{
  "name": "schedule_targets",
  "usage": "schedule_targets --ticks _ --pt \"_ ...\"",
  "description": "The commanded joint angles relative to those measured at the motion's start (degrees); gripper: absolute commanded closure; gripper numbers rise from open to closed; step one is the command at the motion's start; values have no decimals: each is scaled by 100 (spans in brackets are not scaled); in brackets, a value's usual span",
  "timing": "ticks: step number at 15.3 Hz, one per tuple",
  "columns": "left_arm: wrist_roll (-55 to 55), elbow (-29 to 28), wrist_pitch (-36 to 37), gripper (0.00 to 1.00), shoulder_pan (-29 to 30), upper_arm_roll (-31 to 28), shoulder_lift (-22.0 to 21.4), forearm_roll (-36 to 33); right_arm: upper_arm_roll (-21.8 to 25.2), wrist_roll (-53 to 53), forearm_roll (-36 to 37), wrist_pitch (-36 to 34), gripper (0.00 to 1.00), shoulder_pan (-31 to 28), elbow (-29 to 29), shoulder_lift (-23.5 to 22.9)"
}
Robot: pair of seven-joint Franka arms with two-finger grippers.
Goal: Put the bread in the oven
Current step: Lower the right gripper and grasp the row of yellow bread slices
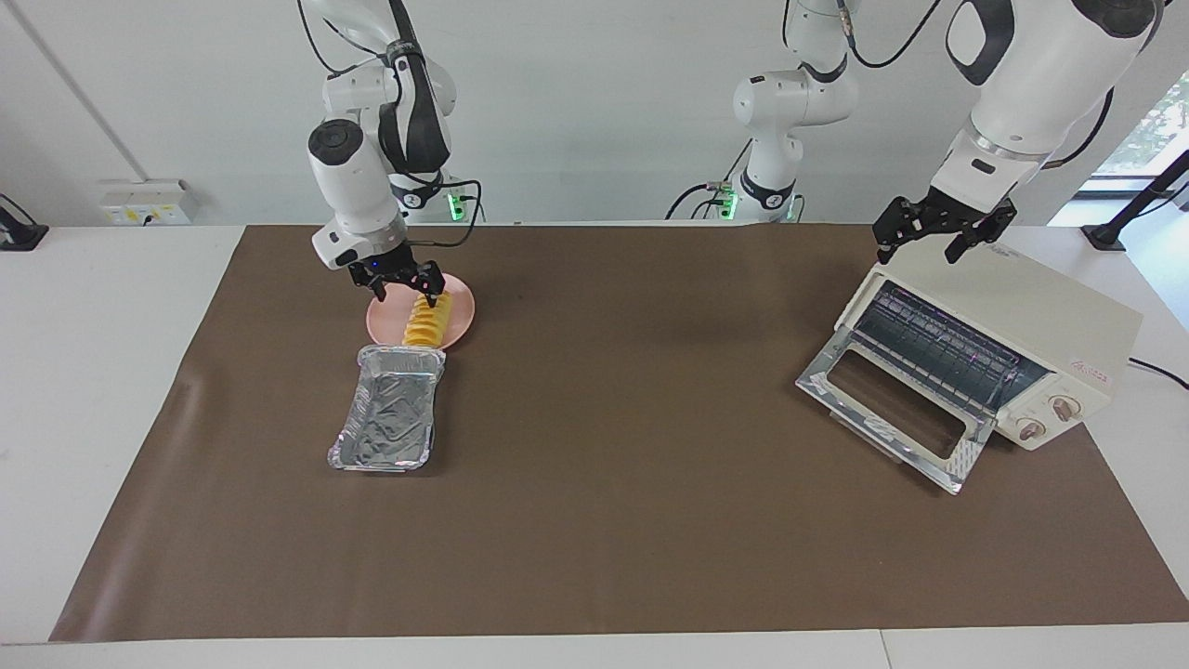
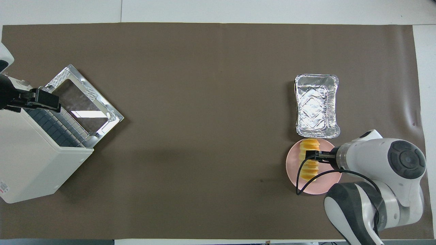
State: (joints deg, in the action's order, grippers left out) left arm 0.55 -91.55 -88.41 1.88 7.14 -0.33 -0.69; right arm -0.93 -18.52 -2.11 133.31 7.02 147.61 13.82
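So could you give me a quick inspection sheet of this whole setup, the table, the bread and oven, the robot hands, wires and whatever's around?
Surface: brown mat over a white table.
Job's things: bread lies on a pink plate; oven at the left arm's end, door dropped open, rack bare.
Clutter: empty foil tray beside the plate, farther from the robots.
Grippers: right gripper open, low over the bread; left gripper open, waiting over the oven.
Cables: black cable loops from the right wrist over the plate.
Surroundings: white wall, socket box, window edge.

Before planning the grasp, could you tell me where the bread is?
The bread lies on the pink plate, toward the right arm's end, beside the foil tray.
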Motion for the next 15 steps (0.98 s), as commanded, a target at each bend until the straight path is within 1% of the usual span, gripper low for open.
schedule_targets --ticks 1,3,6,8,10,11,12,13,14,15 --pt "-81 -91 -45 0 32 -3 -108 52 -30 -161 -70 572 1 -43 214 -283" --pt "-81 -91 -45 0 32 -3 -108 52 -48 -222 -70 661 3 -17 277 -310" --pt "-81 -91 -45 0 32 -3 -108 52 -48 -450 -140 722 5 212 294 -380" --pt "-81 -91 -45 0 32 -3 -108 52 -48 -495 -158 758 16 317 312 -397" --pt "-81 -91 -45 0 32 -3 -108 52 -48 -495 -158 758 40 414 312 -397" --pt "-81 -91 -45 0 32 -3 -108 52 -48 -486 -167 749 54 414 312 -397" --pt "-81 -91 -45 0 32 -3 -108 52 -48 -486 -167 732 74 414 312 -397" --pt "-81 -91 -45 0 32 -3 -108 52 -48 -486 -167 714 90 414 312 -397" --pt "-81 -91 -45 0 32 -3 -108 52 -48 -486 -167 696 100 414 303 -397" --pt "-81 -91 -53 0 32 -3 -108 52 -48 -486 -167 653 100 414 277 -389"
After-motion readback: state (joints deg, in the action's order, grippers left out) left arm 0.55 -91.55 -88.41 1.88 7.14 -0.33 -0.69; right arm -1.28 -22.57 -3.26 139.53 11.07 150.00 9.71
